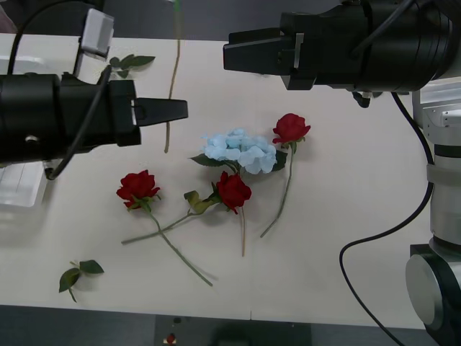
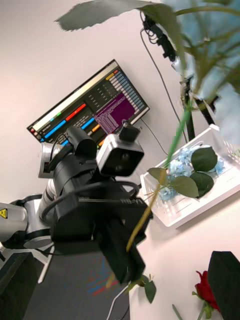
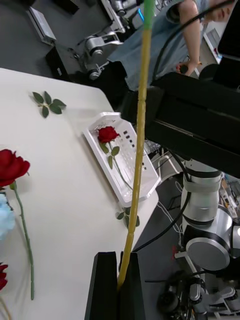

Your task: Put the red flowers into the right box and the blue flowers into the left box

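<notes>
Green leaf sprig (image 1: 79,274) lies nearest the table edge; ignore it. Beyond it, three red flowers (image 1: 137,186) lie on the table (image 1: 346,238) around one blue flower (image 1: 241,150), stems crossing.

Left gripper (image 1: 176,110) is raised above the table, its black fingers (image 3: 132,285) pinched together on the stem of a held blue flower (image 1: 173,72). The grip is low on the stem, so the bloom hangs far out.

Right gripper (image 1: 241,49) idles high over the far side.

Left box (image 2: 175,215) sits on the table's left end with blue clusters already in it. Right box (image 3: 142,187) holds one rose.

Judged step: carry to the left box.
- Swing slowly (a long stem will whip).
- Keep the stem clear of the right arm.
- Lower until the bloom is inside the rim, beside the clusters there.
- Release only once the stem rests on the tray.
</notes>
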